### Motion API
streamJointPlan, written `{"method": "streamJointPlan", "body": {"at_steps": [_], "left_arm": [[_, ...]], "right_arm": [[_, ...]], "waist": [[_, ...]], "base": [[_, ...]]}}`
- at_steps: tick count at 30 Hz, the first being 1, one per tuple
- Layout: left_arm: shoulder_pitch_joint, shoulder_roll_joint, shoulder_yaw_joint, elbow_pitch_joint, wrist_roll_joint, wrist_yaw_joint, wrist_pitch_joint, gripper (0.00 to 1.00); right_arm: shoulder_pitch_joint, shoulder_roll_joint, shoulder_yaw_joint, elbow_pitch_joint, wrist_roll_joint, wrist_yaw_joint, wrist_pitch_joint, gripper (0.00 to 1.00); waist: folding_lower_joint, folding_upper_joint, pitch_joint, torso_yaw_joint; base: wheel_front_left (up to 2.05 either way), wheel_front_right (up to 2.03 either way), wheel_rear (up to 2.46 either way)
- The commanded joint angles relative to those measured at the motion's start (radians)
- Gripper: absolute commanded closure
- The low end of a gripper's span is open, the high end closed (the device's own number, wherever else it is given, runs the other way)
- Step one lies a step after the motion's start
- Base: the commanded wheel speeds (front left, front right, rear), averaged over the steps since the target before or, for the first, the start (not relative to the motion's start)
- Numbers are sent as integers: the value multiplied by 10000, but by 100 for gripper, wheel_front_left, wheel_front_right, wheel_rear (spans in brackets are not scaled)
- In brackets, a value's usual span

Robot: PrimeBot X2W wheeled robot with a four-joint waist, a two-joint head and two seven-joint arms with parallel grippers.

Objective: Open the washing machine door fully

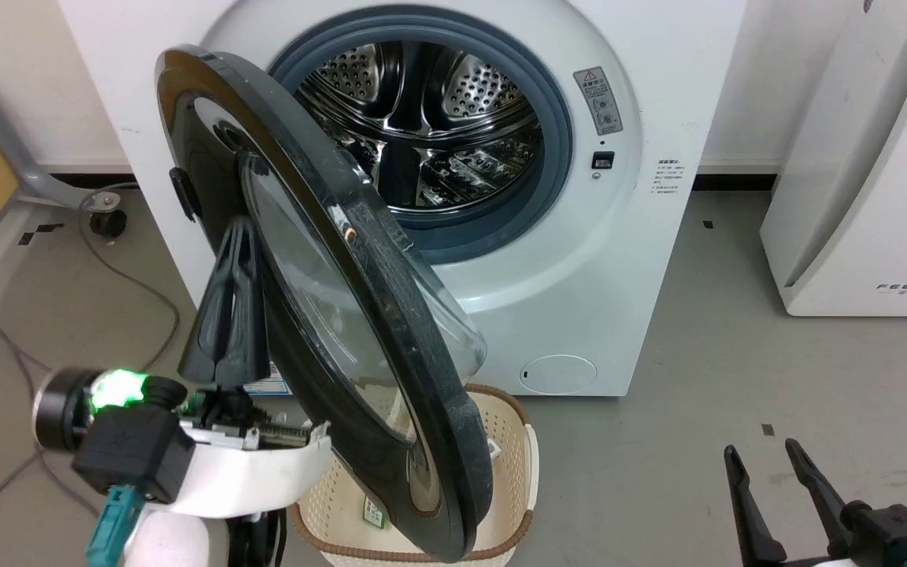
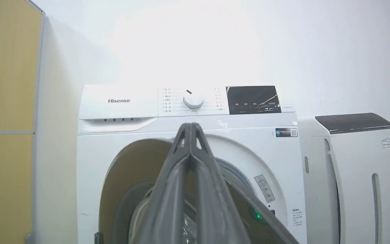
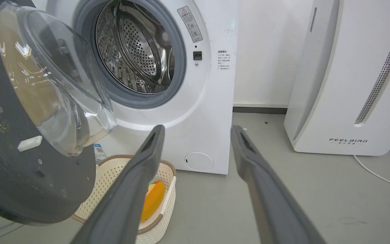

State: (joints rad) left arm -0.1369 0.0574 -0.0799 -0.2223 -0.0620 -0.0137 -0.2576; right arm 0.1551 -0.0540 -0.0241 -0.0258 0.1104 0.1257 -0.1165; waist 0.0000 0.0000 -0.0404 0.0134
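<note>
At eight o'clock in the head view, the left gripper (image 1: 238, 236), clenched on nothing, sits just beside the outer face of the washing machine door (image 1: 359, 268), which stands half swung out from the washing machine (image 1: 579, 260). At five o'clock the right gripper (image 1: 760, 453) hangs spread wide, empty.

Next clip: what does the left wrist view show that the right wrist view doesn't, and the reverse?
Left wrist view: the Hisense logo, the dial and the black display on the control panel, plus the left pincer, shut. Right wrist view: the cream basket holding an orange item, the grey floor and the right pincer, open. Both: the washing machine, the washing machine door standing partly open, and the white appliance beside it.
</note>
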Motion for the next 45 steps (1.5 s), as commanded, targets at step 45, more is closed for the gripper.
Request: {"method": "streamJointPlan", "body": {"at_steps": [45], "left_arm": [[-845,-38,-5710,2723,-2318,841,3514,100]], "right_arm": [[-159,37,-8,236,-15,50,-105,0]], "waist": [[0,0,237,209]], "base": [[0,0,0]]}}
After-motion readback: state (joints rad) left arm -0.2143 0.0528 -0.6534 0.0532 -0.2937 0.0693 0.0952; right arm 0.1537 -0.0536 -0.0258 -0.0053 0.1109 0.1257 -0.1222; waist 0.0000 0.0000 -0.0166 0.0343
